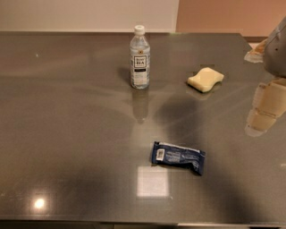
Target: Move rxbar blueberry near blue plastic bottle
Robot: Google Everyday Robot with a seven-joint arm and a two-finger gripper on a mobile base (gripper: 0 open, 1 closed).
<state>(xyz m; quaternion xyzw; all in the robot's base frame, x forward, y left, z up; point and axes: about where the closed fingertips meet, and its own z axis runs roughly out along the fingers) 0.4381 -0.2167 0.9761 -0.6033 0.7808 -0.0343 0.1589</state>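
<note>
Grey glossy table [67,112], pale wall [89,13] behind; end effector [262,112] at right edge.

A glossy dark grey tabletop [67,134] fills nearly the whole view. A pale yellow sponge [205,79] with a wavy outline lies flat on it at about 2 o'clock from the middle, nothing touching it. The hand [263,112] hangs at the 3 o'clock edge, well apart from the sponge. A pale square glare [153,181] sits at 6 o'clock and a small bright spot [39,203] at 8 o'clock. At 12 o'clock, behind the far edge, runs a wall [89,13], white on the left and tan on the right.
</note>
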